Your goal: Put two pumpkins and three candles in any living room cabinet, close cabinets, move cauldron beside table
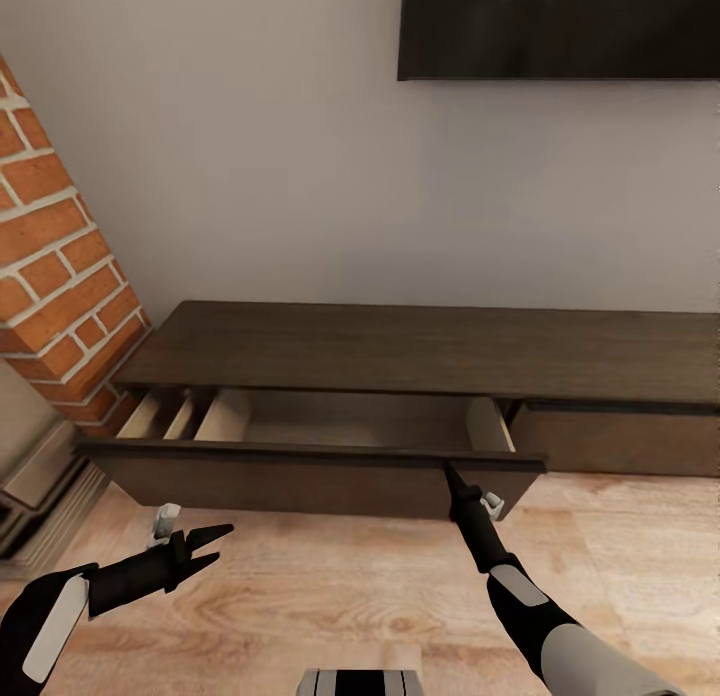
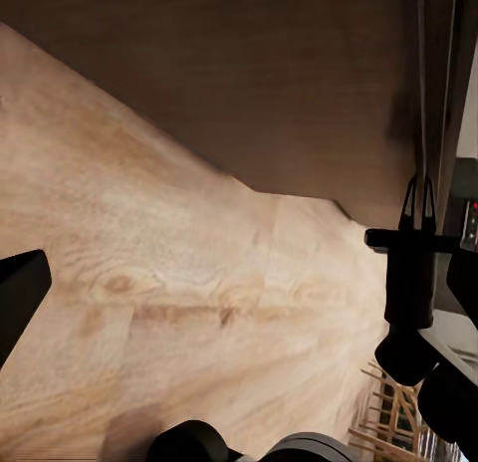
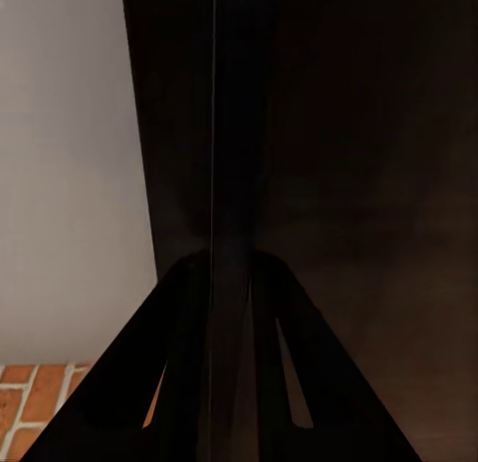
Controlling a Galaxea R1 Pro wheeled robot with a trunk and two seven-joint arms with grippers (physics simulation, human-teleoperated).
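Cabinet (image 1: 430, 351) drawer pulled out; right gripper (image 1: 449, 470) pinching its front edge; left gripper (image 1: 212, 546) spread, apart.

I am looking at a light, knotty wood-plank floor (image 1: 300, 596) that is carrying the long, low, dark brown wooden cabinet (image 1: 430, 351), which is sitting directly on it against the wall, one drawer (image 1: 310, 476) standing pulled out over the planks.

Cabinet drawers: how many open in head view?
1. The left drawer of the cabinet is pulled out, right gripper at its front edge. The right drawer front sits closed; the view crops anything further right.
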